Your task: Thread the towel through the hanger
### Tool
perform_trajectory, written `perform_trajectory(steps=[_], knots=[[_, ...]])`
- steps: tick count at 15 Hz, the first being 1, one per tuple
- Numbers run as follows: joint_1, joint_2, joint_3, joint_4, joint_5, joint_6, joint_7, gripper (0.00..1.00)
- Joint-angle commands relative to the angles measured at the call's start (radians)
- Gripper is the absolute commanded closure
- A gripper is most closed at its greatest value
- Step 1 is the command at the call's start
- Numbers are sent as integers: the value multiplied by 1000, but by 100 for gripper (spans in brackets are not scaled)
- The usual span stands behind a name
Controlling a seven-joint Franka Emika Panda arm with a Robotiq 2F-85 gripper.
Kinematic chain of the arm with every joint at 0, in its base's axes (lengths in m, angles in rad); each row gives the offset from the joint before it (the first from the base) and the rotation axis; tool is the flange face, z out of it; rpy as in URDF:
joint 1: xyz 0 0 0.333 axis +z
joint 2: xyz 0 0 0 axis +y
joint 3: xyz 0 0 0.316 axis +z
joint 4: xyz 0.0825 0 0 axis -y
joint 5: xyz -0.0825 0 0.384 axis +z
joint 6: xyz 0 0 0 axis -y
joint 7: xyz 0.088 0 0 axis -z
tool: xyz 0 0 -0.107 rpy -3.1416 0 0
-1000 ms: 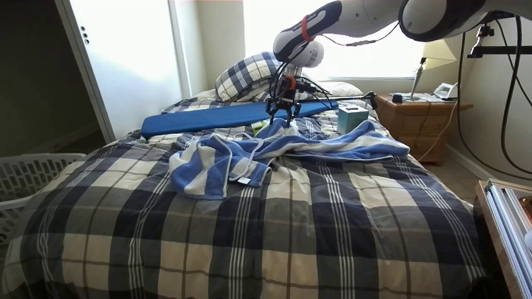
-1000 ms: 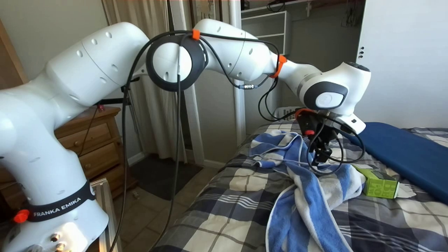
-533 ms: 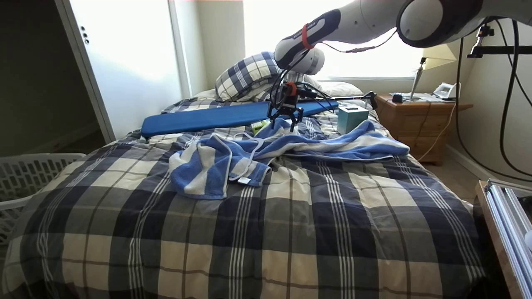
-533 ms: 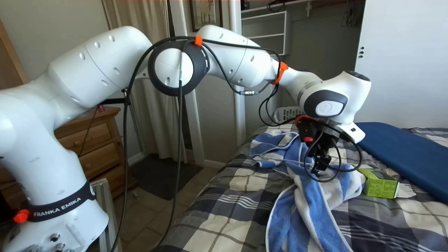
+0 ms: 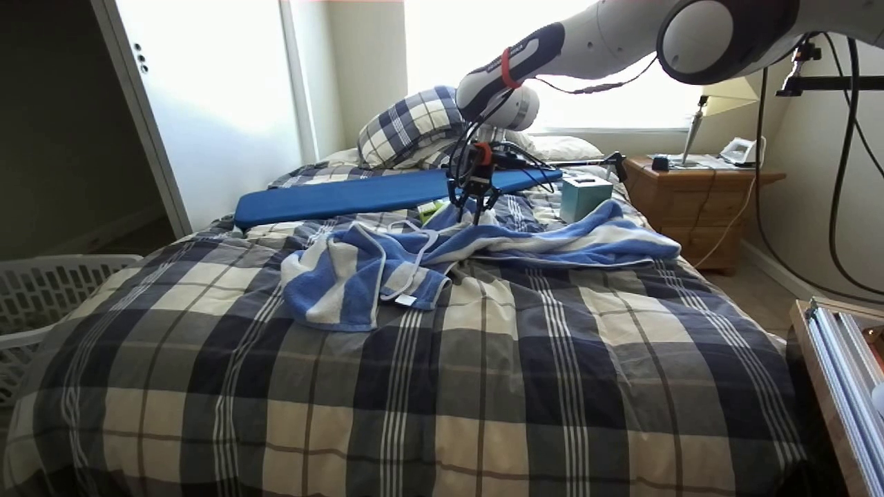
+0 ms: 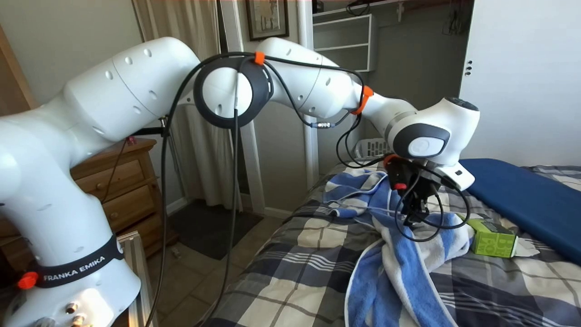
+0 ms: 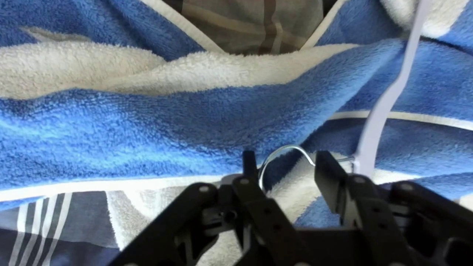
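In the wrist view, a striped towel (image 7: 111,133) lies rumpled across the bedspread (image 7: 88,214); the gripper (image 7: 287,159) has its fingers spread, a wire hook (image 7: 290,146) showing between them; further right, the hook's white hanger (image 7: 373,129) lies over the towel.

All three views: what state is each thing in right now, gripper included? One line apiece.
Gripper: open; wire hook shows in its gap, contact unclear.
Towel: rumpled, spread across the bed.
Hanger: resting on the towel; threading cannot be told.
Ironing board: lying flat on the bed.
Green box: resting on the bed beside the towel.
Nightstand: drawers shut.
Iron: on the nightstand; on or off unclear.
Lamp: lit or unlit unclear.
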Motion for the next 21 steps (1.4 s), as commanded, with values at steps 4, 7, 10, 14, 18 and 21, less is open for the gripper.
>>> perform_trajectory(steps=[4, 7, 10, 14, 18, 21], knots=[[-14, 33, 4, 38, 8, 58, -4, 56], [-20, 46, 13, 43, 14, 63, -7, 54], [-27, 46, 27, 43, 25, 67, -15, 53], [-46, 20, 70, 32, 69, 107, -48, 56], [-85, 22, 132, 54, 127, 102, -92, 59], [-101, 19, 159, 58, 139, 97, -114, 73]])
